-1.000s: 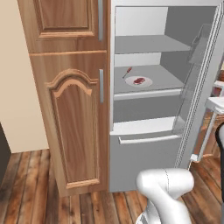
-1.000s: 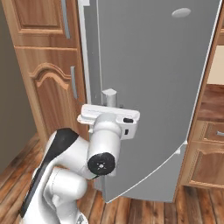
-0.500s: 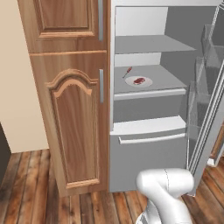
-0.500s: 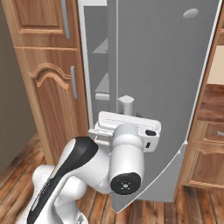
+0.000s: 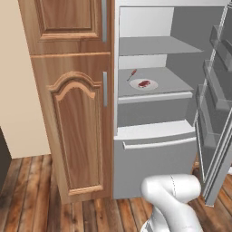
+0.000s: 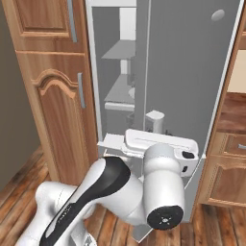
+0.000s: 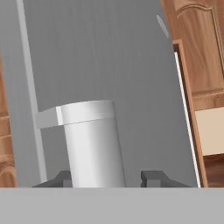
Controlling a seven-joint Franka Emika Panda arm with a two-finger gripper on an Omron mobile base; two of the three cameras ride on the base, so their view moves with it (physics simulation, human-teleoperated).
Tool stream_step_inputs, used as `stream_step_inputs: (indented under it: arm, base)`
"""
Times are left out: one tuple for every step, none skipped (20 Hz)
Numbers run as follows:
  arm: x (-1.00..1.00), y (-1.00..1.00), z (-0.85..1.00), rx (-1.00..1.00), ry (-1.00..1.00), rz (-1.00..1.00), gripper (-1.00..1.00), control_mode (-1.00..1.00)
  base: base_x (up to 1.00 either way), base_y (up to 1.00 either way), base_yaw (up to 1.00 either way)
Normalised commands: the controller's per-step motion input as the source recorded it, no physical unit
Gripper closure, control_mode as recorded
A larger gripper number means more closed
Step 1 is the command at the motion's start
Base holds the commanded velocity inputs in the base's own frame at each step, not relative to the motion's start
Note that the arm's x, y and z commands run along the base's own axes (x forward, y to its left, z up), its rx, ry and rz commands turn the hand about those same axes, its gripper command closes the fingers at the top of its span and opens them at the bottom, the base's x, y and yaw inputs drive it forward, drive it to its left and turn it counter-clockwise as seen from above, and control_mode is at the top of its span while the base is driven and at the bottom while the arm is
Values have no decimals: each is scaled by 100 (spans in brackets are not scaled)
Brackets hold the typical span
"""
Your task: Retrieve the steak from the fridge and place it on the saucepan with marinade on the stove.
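The fridge (image 5: 154,158) stands open, its pale shelves showing. On the middle shelf the steak (image 5: 144,84) lies on a round white plate (image 5: 152,86). The fridge door (image 6: 192,72) is swung wide, and my gripper (image 7: 109,177) is at its outer face, low down. The door's silver bar handle (image 7: 89,144) stands between my fingertips (image 7: 153,177); the left tip touches it and a gap shows at the right tip, so the gripper is open. The handle's end (image 6: 154,119) rises above my hand. Saucepan, marinade and stove are out of view.
A tall wooden cabinet (image 5: 77,127) with an arched panel stands left of the fridge. A thin red-tipped stick (image 5: 132,74) lies behind the plate. The door's inner racks (image 5: 215,90) jut out at the right. More wooden cabinets (image 6: 230,163) stand beyond the door.
The fridge door has swung further open to the right, and my hand has gone with it at the handle. The shelves now show past the door's edge in the right base view.
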Motion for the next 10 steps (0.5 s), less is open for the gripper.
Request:
stream_step_inputs:
  arm:
    - [-3,-20,0,0,0,0,100,-100]
    - [-1,-11,0,0,0,0,100,-100]
    - [0,-1,0,0,0,0,100,-100]
    - [0,0,0,0,0,0,100,-100]
    - [0,0,0,0,0,0,-100,-100]
    - [0,0,0,0,0,0,-100,-100]
    - [0,0,0,0,0,0,-100,-100]
    - [0,0,0,0,0,0,-100,-100]
    - [0,0,0,0,0,0,-100,-100]
    - [-4,0,0,0,0,0,-100,-100]
  base:
    - [0,0,0]
    - [0,0,0]
    - [0,0,0]
    - [0,0,0]
    - [0,0,0]
    - [0,0,0]
    - [0,0,0]
    - [0,0,0]
    - [0,0,0]
    - [0,0,0]
